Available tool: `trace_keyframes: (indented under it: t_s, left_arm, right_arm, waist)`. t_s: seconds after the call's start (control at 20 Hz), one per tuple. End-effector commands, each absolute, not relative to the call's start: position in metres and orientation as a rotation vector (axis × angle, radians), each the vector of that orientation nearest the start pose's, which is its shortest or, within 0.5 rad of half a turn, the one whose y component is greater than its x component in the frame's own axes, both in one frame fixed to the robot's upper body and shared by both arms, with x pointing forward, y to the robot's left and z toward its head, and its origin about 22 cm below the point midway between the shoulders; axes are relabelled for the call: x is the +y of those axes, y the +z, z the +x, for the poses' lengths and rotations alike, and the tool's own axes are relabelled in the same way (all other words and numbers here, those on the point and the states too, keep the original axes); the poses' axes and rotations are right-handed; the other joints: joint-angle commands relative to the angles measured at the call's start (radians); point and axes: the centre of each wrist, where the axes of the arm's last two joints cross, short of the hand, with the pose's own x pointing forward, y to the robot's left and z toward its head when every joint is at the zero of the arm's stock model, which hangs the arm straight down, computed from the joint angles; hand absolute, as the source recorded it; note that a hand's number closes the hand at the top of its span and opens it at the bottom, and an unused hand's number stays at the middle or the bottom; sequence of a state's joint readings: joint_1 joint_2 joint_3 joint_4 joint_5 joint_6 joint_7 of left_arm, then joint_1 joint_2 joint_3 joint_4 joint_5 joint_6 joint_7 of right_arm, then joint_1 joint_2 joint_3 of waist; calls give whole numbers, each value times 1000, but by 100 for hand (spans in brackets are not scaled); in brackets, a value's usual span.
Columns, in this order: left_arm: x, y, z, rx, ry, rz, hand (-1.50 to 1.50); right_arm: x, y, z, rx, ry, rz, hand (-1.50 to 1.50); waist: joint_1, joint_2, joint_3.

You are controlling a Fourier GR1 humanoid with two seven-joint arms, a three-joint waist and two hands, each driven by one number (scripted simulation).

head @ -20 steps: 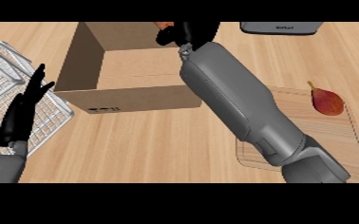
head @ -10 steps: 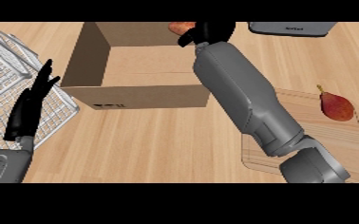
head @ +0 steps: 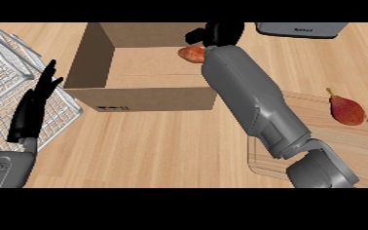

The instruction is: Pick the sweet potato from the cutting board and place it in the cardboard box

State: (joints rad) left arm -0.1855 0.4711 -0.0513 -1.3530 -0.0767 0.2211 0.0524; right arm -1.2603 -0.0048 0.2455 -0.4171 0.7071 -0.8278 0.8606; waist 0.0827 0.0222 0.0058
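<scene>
The robot's right hand (head: 215,33) is hanging over the open brown cardboard box (head: 144,99), at the box's far right corner, with its grey forearm stretching up from the lower right of the view. Its black fingers (head: 194,34) have let go of the orange-brown sweet potato (head: 191,54), which is showing just below the hand and beside the wrist, inside the outline of the box and above its floor. Whether the sweet potato is touching the box floor cannot be told.

The box is sitting on the light wooden tabletop (head: 158,146) with its top open and a small printed mark on its near wall. To the right, the pale wooden cutting board (head: 309,112) is lying partly under the right forearm, and a reddish pear-shaped fruit with a thin stem (head: 345,110) is resting on it, well apart from the box.

The left hand (head: 34,109) is resting at the left edge, its fingers straight and pointing up, over a white wire rack (head: 14,63). A dark grey appliance (head: 302,29) is showing at the top right.
</scene>
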Motion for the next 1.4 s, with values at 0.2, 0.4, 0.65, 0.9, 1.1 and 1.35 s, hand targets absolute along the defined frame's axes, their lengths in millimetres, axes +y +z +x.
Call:
trace_keyframes:
  t_s: [0.2, 0.4, 0.65, 0.9, 1.1, 1.35]
  left_arm:
    - [345, 18, 273, -1382, -239, 612, 0]
    - [343, 17, 271, -1370, -215, 633, 0]
    - [365, 16, 253, -1338, -191, 669, 0]
    - [384, 7, 239, -1312, -160, 688, 0]
    - [381, 12, 229, -1289, -173, 712, 0]
    - [380, 4, 228, -1293, -134, 717, 0]
  right_arm:
    - [-34, 145, 438, -1539, -198, -1053, -150]
    - [-29, 146, 428, -1586, -243, -976, -150]
    - [-44, 125, 412, -1594, -299, -939, -150]
    - [-67, 101, 389, -1562, -278, -959, -150]
    - [-82, 97, 365, -1544, -256, -953, -150]
    - [-107, 85, 318, -1514, -181, -926, -150]
  waist:
    - [-36, -13, -6]
    - [-68, -27, -6]
    - [-120, -44, -5]
    - [-149, -51, -7]
    - [-164, -61, -6]
    - [-187, -57, -8]
